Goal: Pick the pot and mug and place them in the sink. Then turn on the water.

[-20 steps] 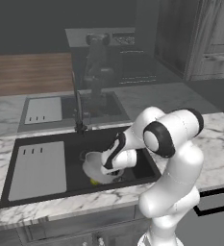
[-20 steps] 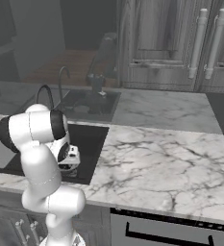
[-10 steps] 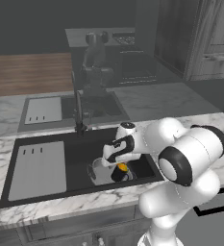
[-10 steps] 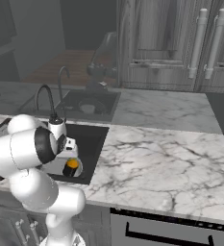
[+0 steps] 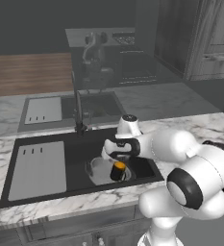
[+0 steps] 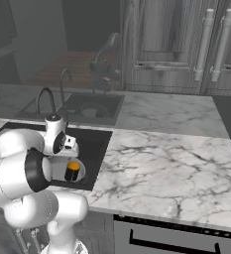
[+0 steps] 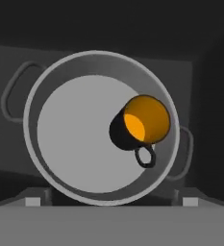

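Black mug (image 7: 140, 126) upright inside pot (image 7: 75, 139) in sink (image 5: 80, 151); gripper (image 7: 111, 204) spread apart above, faucet (image 5: 77, 108) behind.

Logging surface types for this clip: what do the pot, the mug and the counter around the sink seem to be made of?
The pot: probably brushed metal, flat grey with a paler rim. The mug, standing inside the pot: black outside, glossy orange inside, likely glazed ceramic, perhaps plastic. The counter: polished marble by its look, white with grey veins. The sink is matte black.
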### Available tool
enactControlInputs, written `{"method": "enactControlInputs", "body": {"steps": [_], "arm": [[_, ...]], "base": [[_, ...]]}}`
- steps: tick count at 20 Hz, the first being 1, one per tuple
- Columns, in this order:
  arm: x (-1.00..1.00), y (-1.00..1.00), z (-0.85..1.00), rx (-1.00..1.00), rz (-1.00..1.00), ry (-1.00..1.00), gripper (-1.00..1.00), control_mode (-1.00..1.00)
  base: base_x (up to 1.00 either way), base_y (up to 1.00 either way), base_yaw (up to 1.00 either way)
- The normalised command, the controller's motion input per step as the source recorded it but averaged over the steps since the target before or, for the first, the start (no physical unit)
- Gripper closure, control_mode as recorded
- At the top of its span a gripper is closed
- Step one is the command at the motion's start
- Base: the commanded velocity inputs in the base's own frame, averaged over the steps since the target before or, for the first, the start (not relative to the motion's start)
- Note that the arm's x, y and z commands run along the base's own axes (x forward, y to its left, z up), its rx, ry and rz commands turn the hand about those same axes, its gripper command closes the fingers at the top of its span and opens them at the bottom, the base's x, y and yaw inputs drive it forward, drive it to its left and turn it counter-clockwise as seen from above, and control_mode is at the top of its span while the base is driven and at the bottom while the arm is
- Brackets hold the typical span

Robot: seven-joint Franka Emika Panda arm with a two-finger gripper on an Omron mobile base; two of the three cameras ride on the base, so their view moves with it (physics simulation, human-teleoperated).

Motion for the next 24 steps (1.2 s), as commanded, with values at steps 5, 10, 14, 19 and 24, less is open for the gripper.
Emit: {"method": "enactControlInputs", "body": {"steps": [5, 10, 14, 19, 24], "arm": [[0.0, 0.0, 0.22, 0.0, -0.07, -0.01, -1.0, -1.0], [0.0, 0.0, 0.0, 0.04, -0.04, -0.11, -1.0, -1.0], [-0.08, 0.0, 0.13, 0.09, -0.01, -0.2, -1.0, -1.0], [-0.12, 0.0, 0.29, 0.08, 0.0, -0.23, -1.0, -1.0], [0.0, 0.0, 0.25, 0.04, 0.0, -0.18, -1.0, -1.0]], "base": [[0.0, 0.0, 0.0], [0.0, 0.0, 0.0], [0.0, 0.0, 0.0], [0.0, 0.0, 0.0], [0.0, 0.0, 0.0]]}}
